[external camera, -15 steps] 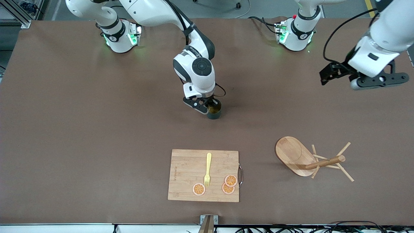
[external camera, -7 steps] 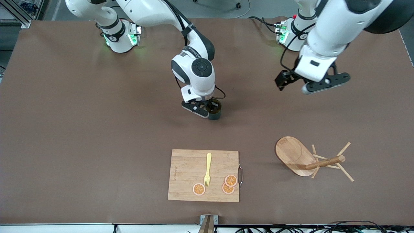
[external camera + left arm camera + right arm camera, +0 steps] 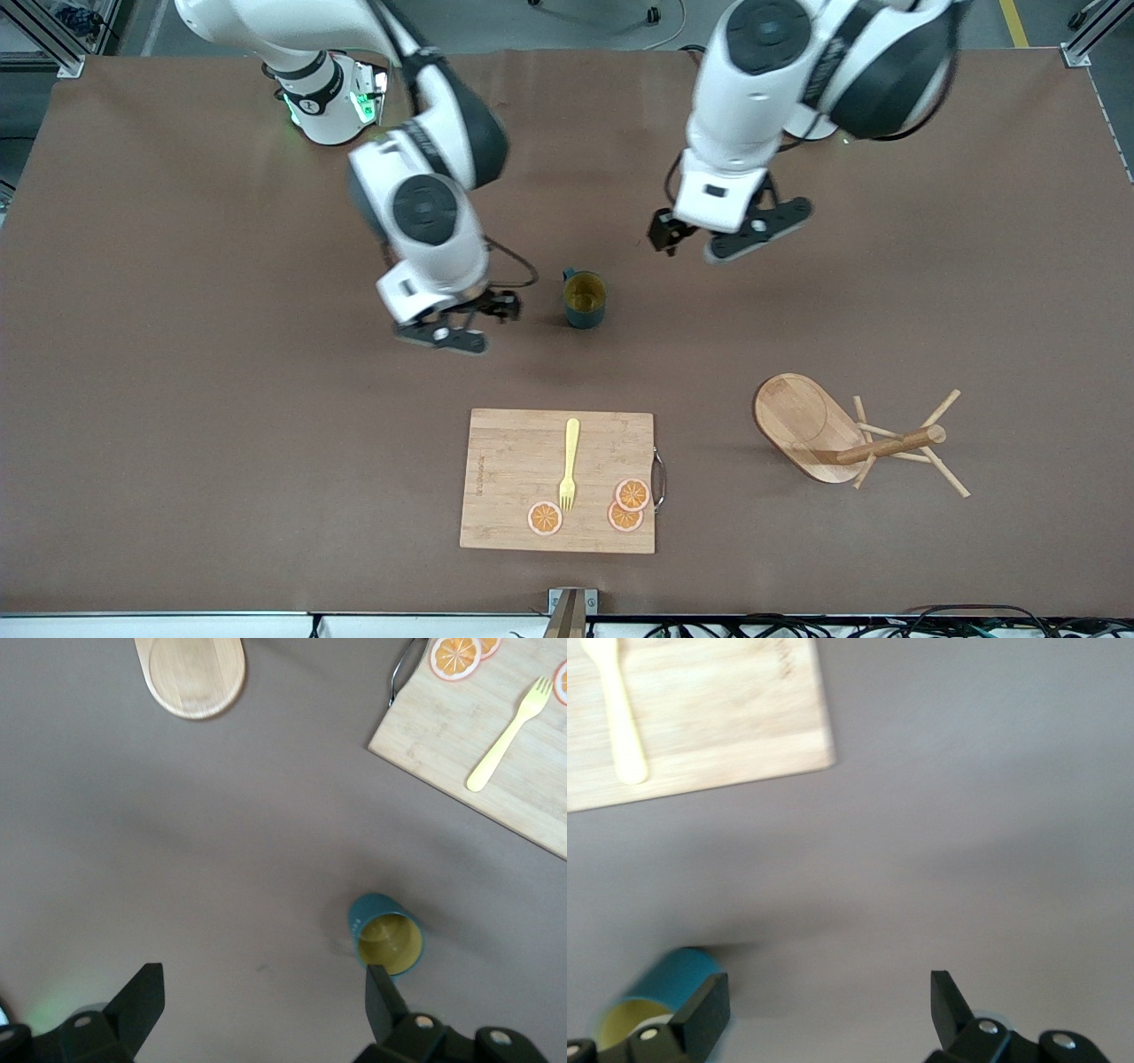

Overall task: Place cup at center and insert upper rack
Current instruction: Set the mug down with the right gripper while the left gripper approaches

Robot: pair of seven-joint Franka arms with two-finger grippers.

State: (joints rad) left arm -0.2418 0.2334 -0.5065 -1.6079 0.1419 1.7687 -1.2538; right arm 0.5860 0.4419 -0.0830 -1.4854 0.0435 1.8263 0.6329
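The cup sits upright on the table near its middle, yellow inside showing, nothing touching it. My right gripper hangs just beside it, toward the right arm's end, fingers spread open with nothing between them. My left gripper is up over bare table between the cup and the left arm's base, fingers wide open too.

The rack lies tipped on its side toward the left arm's end and nearer the front edge, oval base propped up, post and pegs pointing at that end.

The board lies by the front edge with a fork and three orange slices on it.
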